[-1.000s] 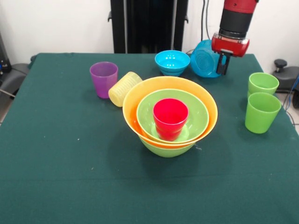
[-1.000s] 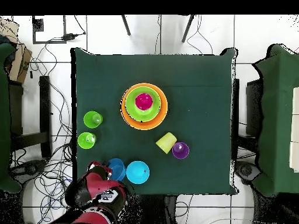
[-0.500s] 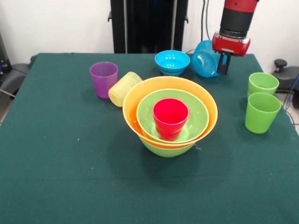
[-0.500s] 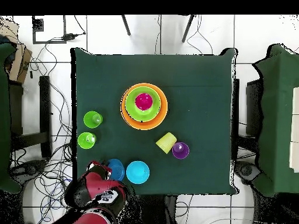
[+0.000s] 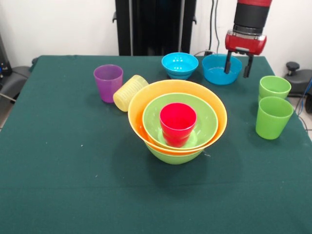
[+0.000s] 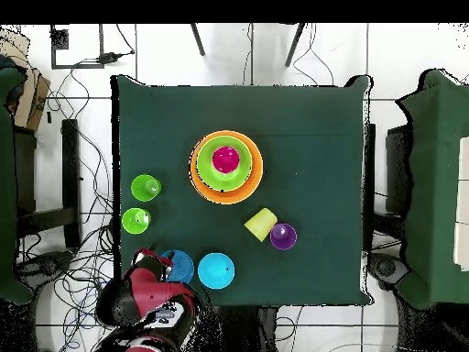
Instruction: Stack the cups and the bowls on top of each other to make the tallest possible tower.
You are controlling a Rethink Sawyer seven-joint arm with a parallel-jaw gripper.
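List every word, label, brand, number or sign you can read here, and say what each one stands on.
No readable text in either view.
The cups and bowls, such as the red cup and orange bowl, are plain plastic.
The pale yellow cup carries only ribs, no lettering.
The gripper housing shows no legible marking.
The green table has no print.

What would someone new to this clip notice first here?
First, the tower at mid-table: a red plastic cup in a lime green bowl, inside the large orange bowl, atop another lime bowl. Next, the red and black gripper, open, poised over an upright blue plastic bowl at the table's far edge.
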